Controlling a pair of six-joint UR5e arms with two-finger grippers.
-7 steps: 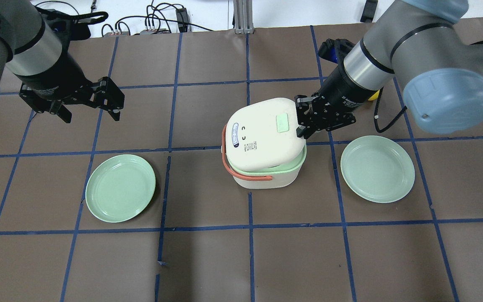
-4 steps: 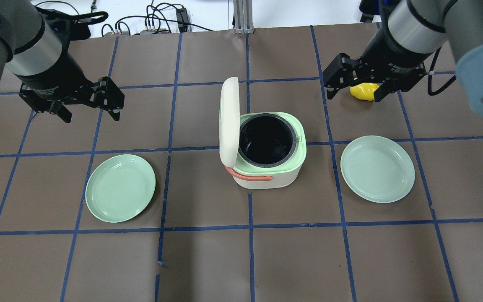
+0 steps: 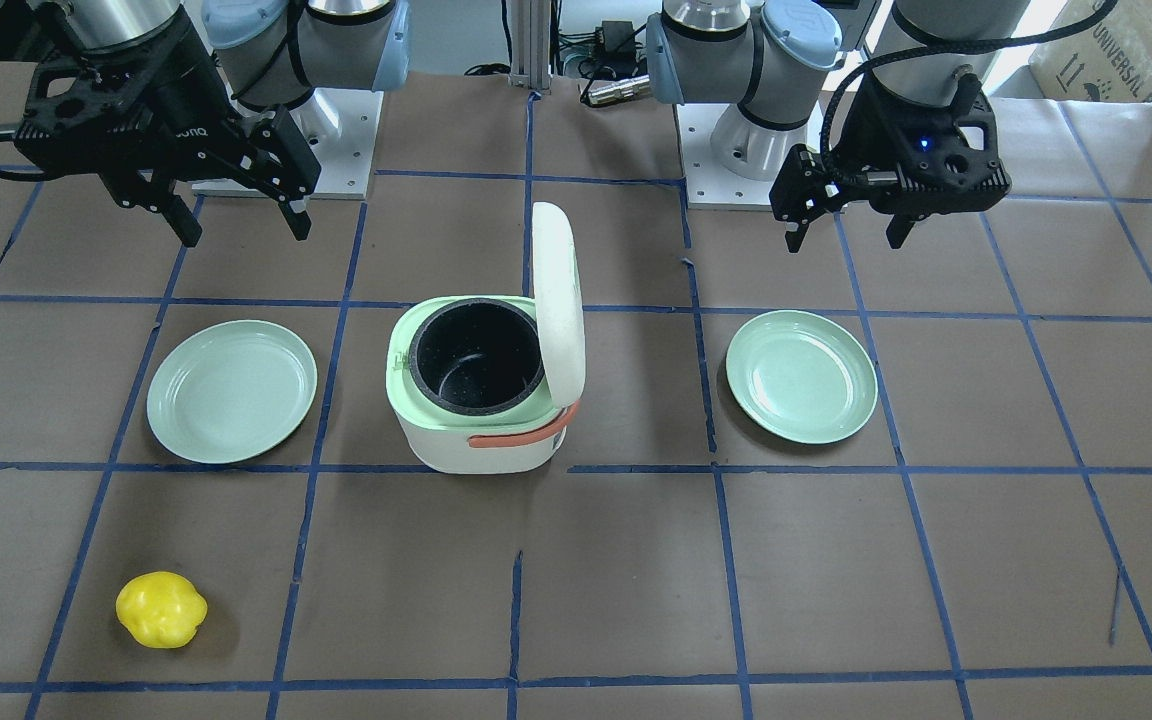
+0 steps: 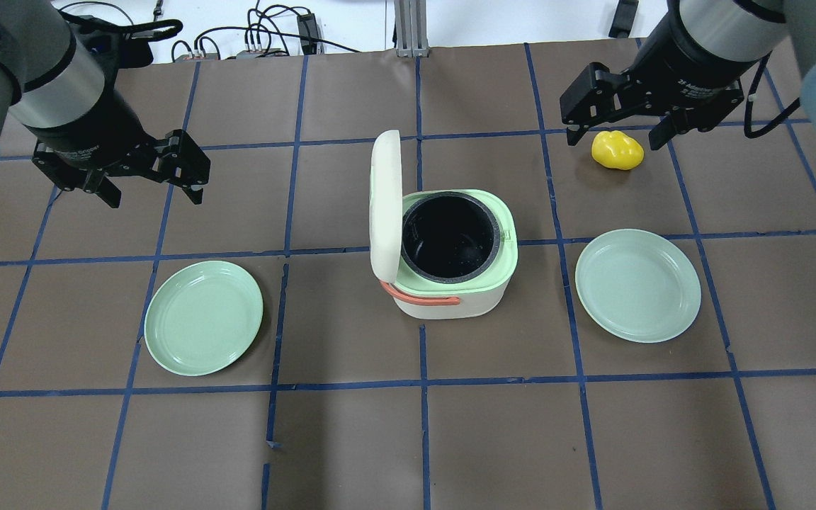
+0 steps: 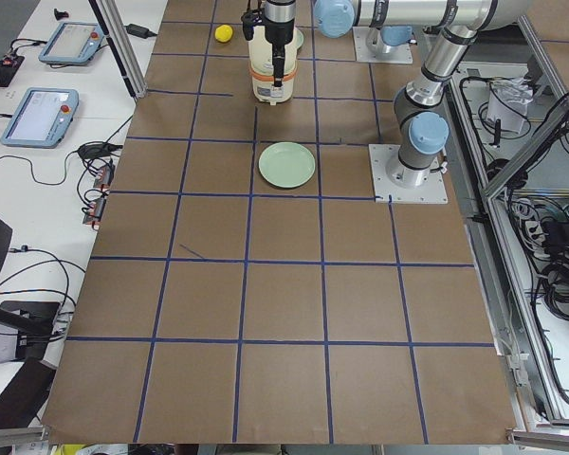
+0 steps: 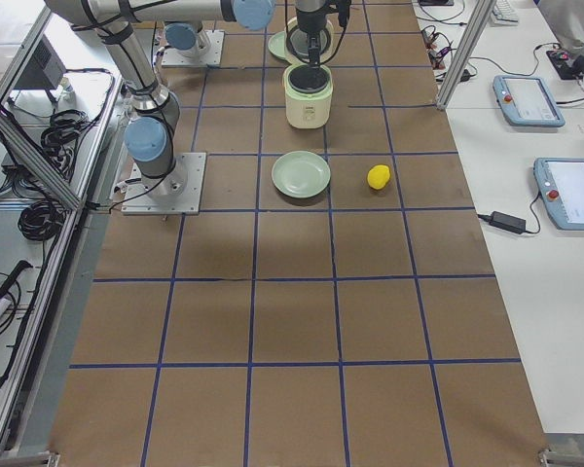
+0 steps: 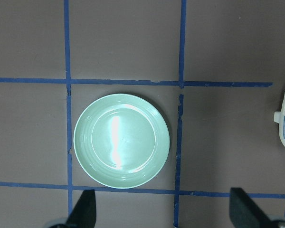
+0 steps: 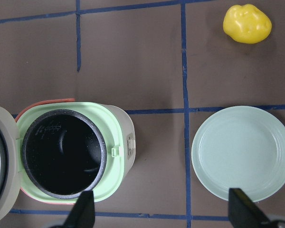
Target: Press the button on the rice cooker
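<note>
Log, remote | I see the white rice cooker with pale green rim and orange handle at table centre, its white lid standing upright, black inner pot exposed | left gripper spread wide, empty, raised at left | right gripper spread wide, empty, raised at right, apart from cooker

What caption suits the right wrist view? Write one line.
Open rice cooker, black inner pot empty, green plate beside it, yellow fruit farther off.

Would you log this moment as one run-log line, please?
rice cooker lid: upright | inner pot: empty | left gripper: open, raised | right gripper: open, raised | yellow object: untouched
</note>
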